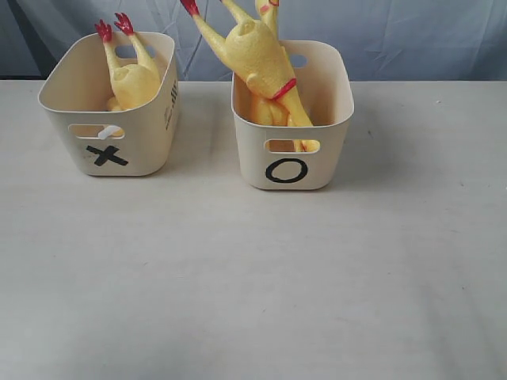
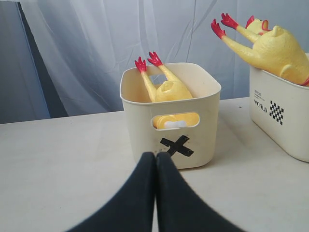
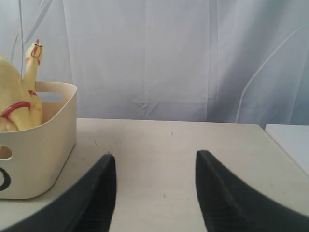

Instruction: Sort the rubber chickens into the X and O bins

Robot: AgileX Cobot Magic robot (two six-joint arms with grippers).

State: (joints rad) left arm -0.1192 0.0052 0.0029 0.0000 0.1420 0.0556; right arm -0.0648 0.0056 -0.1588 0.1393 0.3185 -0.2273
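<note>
In the exterior view, two cream tubs stand apart on a pale table [image 1: 253,277]: the X bin [image 1: 146,142] on the left and the O bin [image 1: 329,134] on the right. One rubber chicken [image 1: 135,83] sits in the X bin, its red feet sticking up past the far rim. The O bin holds more than one of the rubber chickens [image 1: 255,51]. The uppermost one leans out over the rim with its legs pointing up and to the left, and a red neck band shows low on its body. Neither gripper appears in this view. In the left wrist view, the left gripper [image 2: 155,159] has its two dark fingers pressed together with nothing between them. It sits well above the table, in front of the X bin [image 2: 140,130], which it does not touch. Yellow shows through that bin's handle cut-out, and the chicken's feet rise above the rim. To one side, the O bin [image 2: 289,135] shows a wall with a small printed label and a checker patch. In the right wrist view, the right gripper [image 3: 155,155] has its jaws about half open and empty over bare table. The O bin [image 3: 43,145] stands off to one side — a chicken's head and red comb poke above its rim. A pale curtain [image 3: 183,58] hangs behind.
</note>
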